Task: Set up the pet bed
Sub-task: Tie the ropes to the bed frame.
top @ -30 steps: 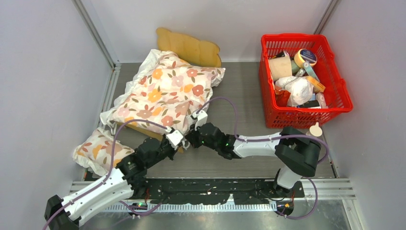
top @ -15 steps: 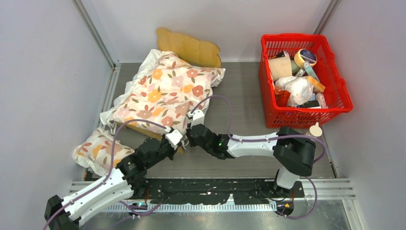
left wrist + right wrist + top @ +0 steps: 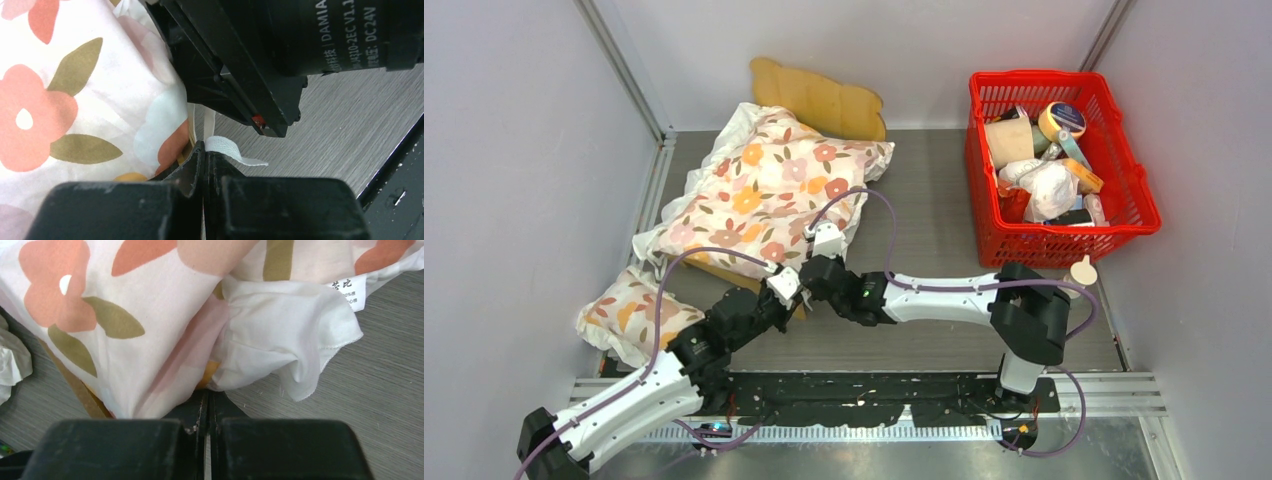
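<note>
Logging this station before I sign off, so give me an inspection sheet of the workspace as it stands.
Surface: grey wood-grain table.
Job's things: pet bed, mostly just its headboard showing; floral cushion draped over it.
Clutter: small floral pillow near left; red basket full of items.
Grippers: left gripper jaws shut on white strip; right gripper jaws shut at the cushion's hem, grip unclear.
Cables: purple cables loop above both arms.
Surroundings: grey walls.
</note>
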Controlling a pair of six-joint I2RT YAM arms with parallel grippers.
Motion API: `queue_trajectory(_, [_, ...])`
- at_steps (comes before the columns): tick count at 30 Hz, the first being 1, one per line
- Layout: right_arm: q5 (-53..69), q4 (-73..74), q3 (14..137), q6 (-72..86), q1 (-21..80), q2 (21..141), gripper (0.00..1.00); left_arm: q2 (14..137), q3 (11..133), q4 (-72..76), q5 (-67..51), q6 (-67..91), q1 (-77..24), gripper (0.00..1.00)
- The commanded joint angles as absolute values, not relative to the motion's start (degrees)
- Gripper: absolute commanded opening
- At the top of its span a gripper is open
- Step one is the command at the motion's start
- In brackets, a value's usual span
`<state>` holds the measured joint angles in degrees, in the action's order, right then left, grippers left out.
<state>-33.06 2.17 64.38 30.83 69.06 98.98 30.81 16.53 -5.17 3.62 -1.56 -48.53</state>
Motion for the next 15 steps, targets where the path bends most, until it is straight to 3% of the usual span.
queue_trajectory(1, [-39.5, 9.2, 68.8, 34.5, 70.3, 102.2, 0.05, 30.0, 17.1, 2.3, 2.8, -1.7, -48.8, 0.0])
queue_trajectory(6, [-42.9, 11.8, 69.6, 35.2, 70.8, 102.2, 0.05, 29.8, 17.0, 2.6, 2.5, -1.7, -48.8, 0.0])
queue_trajectory(11, [-37.8, 6.6, 67.5, 33.1, 71.3, 99.9, 0.06, 29.8, 17.0, 2.4, 3.0, -2.1, -48.8, 0.0])
queue_trajectory(15, [-33.4, 3.0, 66.5, 32.5, 71.6, 99.5, 0.15, 30.0, 17.1, 2.3, 3.1, -2.1, -48.8, 0.0])
